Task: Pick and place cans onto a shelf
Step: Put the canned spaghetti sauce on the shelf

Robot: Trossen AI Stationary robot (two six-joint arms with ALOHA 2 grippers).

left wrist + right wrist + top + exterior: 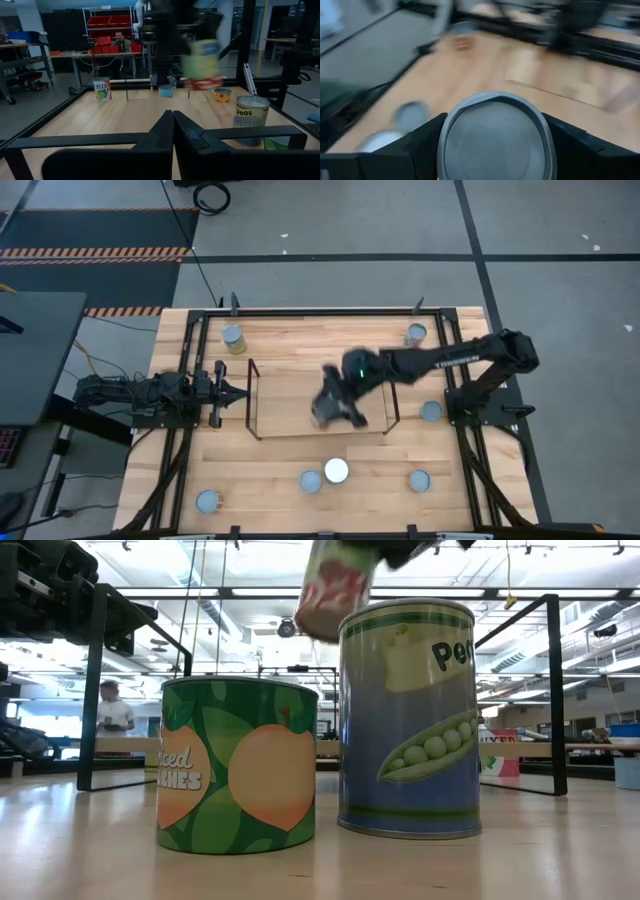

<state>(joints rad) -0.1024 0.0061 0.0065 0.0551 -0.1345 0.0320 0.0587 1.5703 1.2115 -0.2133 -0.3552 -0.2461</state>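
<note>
My right gripper (335, 408) reaches from the table's right to the middle and is shut on a can (202, 65) with a green-yellow and red label, held above the shelf (290, 395). The can's silver lid (495, 142) fills the right wrist view. The can also shows blurred at the top of the low view (335, 595). My left gripper (228, 390) waits shut at the shelf's left wire frame. Several other cans stand upright on the table, among them a peas can (408, 720) and a peaches can (237, 765). My right gripper pinches the can between its two fingers, one on each side of the can's top end (446, 150), just under the lid rim. The fingers (570, 145) come in at a slant, pointing sideways and down. The can hangs nearly upright below them, lifted clear of the shelf and table.
Cans stand at the far left (233, 337), far right (416, 333), right (431, 410), near right (419, 479) and near left (207, 500). A white-lidded can (336, 471) and a grey one (311, 480) stand near the front edge. Black rails frame the table.
</note>
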